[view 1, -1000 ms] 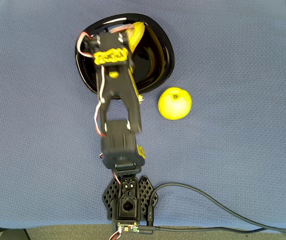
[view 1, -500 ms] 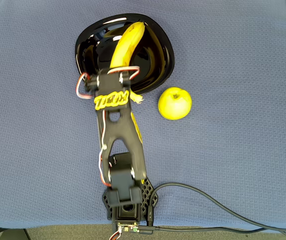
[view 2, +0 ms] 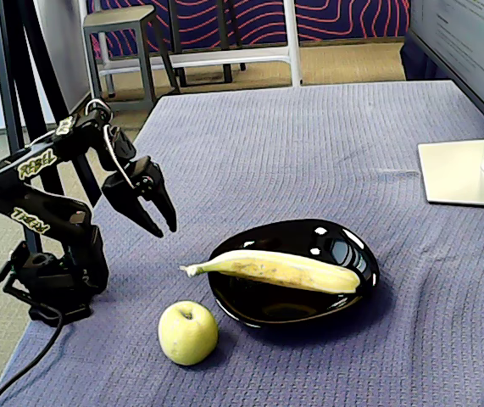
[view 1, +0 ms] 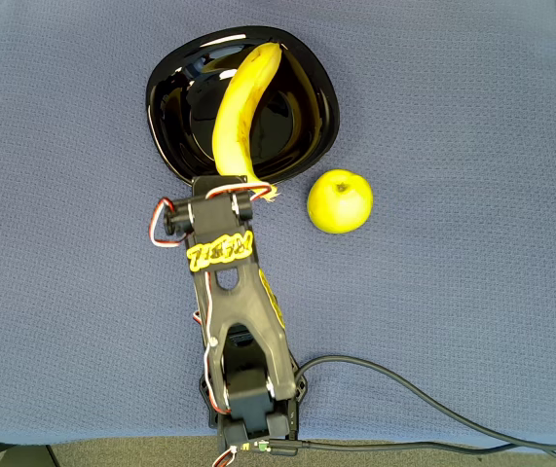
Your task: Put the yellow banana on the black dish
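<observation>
The yellow banana (view 2: 280, 270) lies in the black dish (view 2: 347, 246), stem over the left rim; the jaws (view 2: 164, 225) hang slightly parted, empty, left of it; arm lettering unreadable

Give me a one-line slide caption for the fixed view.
Yellow banana lies across the black dish, stem overhanging the rim; open gripper hangs clear, green apple alongside.

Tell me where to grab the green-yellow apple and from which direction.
Grip the apple across its round middle, coming straight down from above. It stands alone on the cloth, stem dimple up, clear of the black dish, so fingers likely fit either side. The end effector is open.
</observation>
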